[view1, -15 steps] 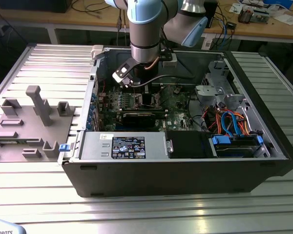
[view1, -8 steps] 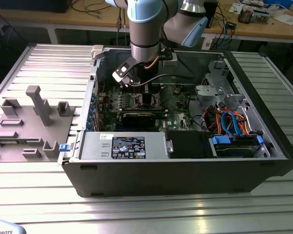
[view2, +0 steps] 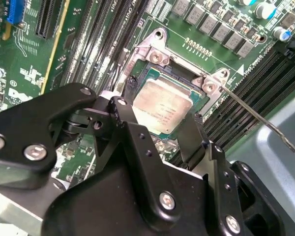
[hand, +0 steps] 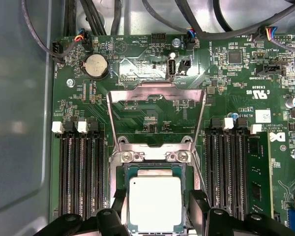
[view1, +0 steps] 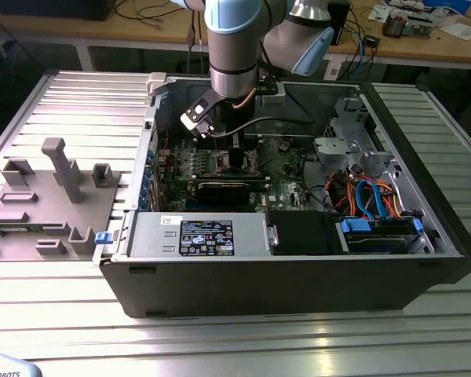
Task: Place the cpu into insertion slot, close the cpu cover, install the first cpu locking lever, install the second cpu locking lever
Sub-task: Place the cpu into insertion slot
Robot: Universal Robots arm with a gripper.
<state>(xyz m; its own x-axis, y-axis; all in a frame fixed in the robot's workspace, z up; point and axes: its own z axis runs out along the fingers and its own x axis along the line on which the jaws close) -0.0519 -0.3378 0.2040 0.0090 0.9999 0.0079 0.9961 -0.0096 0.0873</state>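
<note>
Between the spread fingers (hand: 119, 209) of the claw (view2: 157, 118) lies the cpu (hand: 155, 206), silvery top up and flat in the insertion slot (hand: 155, 169). The claw stands open about as wide as the chip, one finger at each of two opposite edges. In the first wrist view a sliver of socket shows between one finger and the chip, and I cannot tell whether the other finger touches it. Faint grey marking crosses the chip's lid. Just beyond the claw, the cpu cover (hand: 157, 93) stands swung up off the slot on its hinge, with green board visible through its window. A thin metal lever (view2: 255, 115) juts away from the socket's corner. Long black memory slots (hand: 81, 182) run along both sides of the claw. Farther out, the circuit board (hand: 226, 78) carries white printed lettering, a coin battery (hand: 94, 65) and plugged-in cables (hand: 206, 29). In the exterior view the arm (view1: 234, 47) reaches down into the open computer case (view1: 298, 275). A dark printed label (view1: 206, 237) sits on a silver box near the case's front wall, and the case rests on a ribbed metal table (view1: 220, 338).
</note>
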